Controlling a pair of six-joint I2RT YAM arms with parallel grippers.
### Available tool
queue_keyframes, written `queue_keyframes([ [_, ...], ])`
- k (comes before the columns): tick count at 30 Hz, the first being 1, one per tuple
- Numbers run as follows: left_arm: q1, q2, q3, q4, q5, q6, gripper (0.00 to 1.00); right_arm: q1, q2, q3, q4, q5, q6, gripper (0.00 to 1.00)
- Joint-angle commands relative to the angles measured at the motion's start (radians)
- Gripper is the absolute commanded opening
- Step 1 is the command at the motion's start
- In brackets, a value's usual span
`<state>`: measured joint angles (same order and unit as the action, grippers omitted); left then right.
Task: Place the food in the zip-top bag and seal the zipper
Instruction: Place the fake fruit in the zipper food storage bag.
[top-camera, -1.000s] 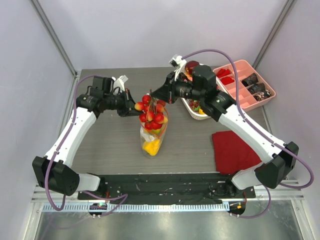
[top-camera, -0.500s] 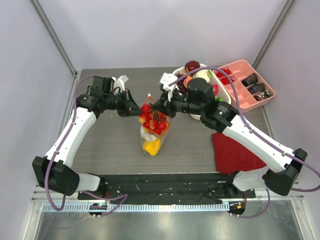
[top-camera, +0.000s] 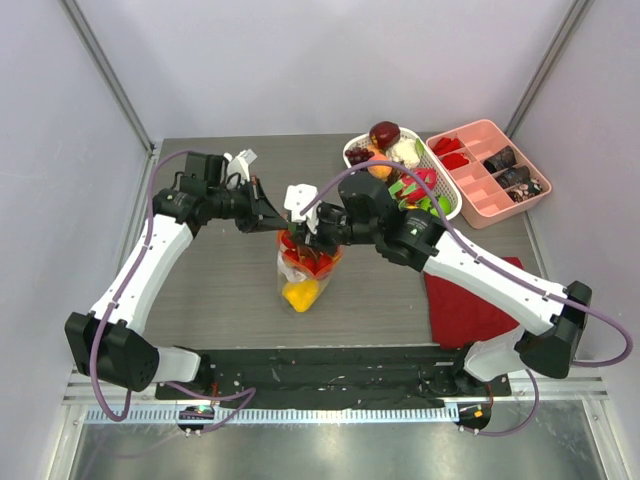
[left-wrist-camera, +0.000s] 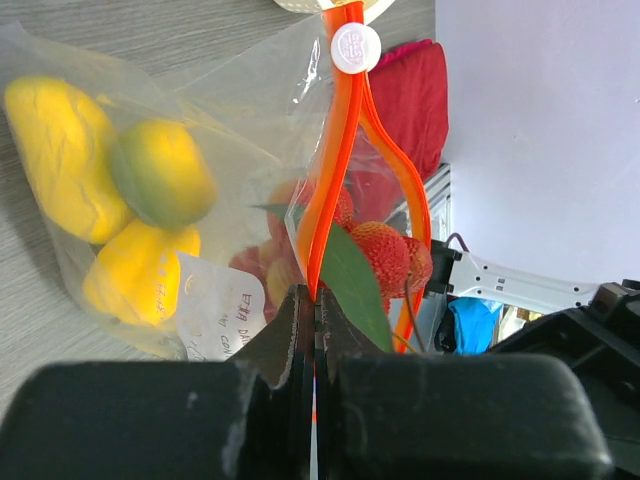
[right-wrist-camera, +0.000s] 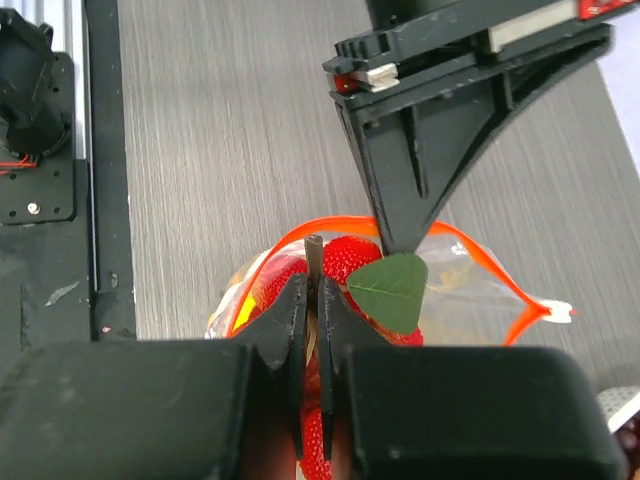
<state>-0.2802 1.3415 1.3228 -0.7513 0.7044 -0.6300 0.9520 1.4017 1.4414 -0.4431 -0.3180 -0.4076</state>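
Observation:
The zip-top bag (top-camera: 288, 270) stands upright mid-table, its mouth open. My left gripper (top-camera: 277, 222) (left-wrist-camera: 315, 295) is shut on the orange-red zipper (left-wrist-camera: 335, 170) at the mouth's left end; the strip's white tip (left-wrist-camera: 356, 47) is at the far end. My right gripper (top-camera: 303, 230) (right-wrist-camera: 312, 285) is shut on the dark stem (right-wrist-camera: 314, 255) of a lychee bunch (right-wrist-camera: 350, 258) with a green leaf (right-wrist-camera: 392, 290), held inside the bag mouth. Yellow pieces (left-wrist-camera: 60, 160) and a green piece (left-wrist-camera: 165, 175) lie at the bag's bottom.
A white perforated basket (top-camera: 356, 146) with more fruit stands at the back right, a pink compartment tray (top-camera: 478, 128) beside it. A red folded cloth (top-camera: 465, 305) lies under the right arm. The left gripper's fingers (right-wrist-camera: 420, 150) sit close over the leaf.
The right arm moved down and toward the front, lowering the lychee bunch into the bag mouth. The left gripper kept its hold on the zipper without moving.

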Motion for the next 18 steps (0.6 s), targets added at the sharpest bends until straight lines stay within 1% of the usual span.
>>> queue_keyframes([
  [1,-0.001,-0.015,-0.005,0.05,0.047,-0.016,0.0,0.002,0.034,0.073,0.038,-0.041,-0.046,0.01],
  [4,-0.001,-0.022,-0.005,0.043,0.044,-0.008,0.0,0.004,0.048,0.06,0.061,0.014,-0.037,0.01],
  [5,-0.001,-0.025,-0.005,0.041,0.046,-0.005,0.0,0.002,0.049,0.059,0.067,0.058,-0.007,0.04],
  [6,-0.001,-0.03,-0.004,0.037,0.044,0.004,0.0,0.001,0.048,0.059,0.067,0.074,0.013,0.14],
  [7,-0.001,-0.03,-0.005,0.029,0.043,0.009,0.0,-0.001,0.045,0.063,0.064,0.091,0.041,0.46],
  [8,-0.001,-0.031,-0.004,0.024,0.041,0.013,0.0,-0.001,0.039,0.066,0.058,0.1,0.062,0.57],
  [10,-0.001,-0.031,-0.007,0.018,0.04,0.021,0.0,-0.01,0.013,0.066,0.041,0.119,0.131,0.71],
  [13,-0.001,-0.031,-0.008,0.02,0.04,0.018,0.0,-0.045,-0.026,0.062,0.0,0.119,0.193,0.77],
  [15,-0.001,-0.033,-0.01,0.026,0.041,0.015,0.0,-0.088,-0.041,0.056,-0.022,0.119,0.246,0.79],
  [17,-0.001,-0.027,-0.007,0.026,0.04,0.013,0.0,-0.136,-0.055,0.039,-0.031,0.108,0.294,0.8],
  [18,-0.001,-0.024,-0.005,0.026,0.041,0.013,0.0,-0.197,-0.055,0.033,-0.042,0.097,0.315,0.8],
])
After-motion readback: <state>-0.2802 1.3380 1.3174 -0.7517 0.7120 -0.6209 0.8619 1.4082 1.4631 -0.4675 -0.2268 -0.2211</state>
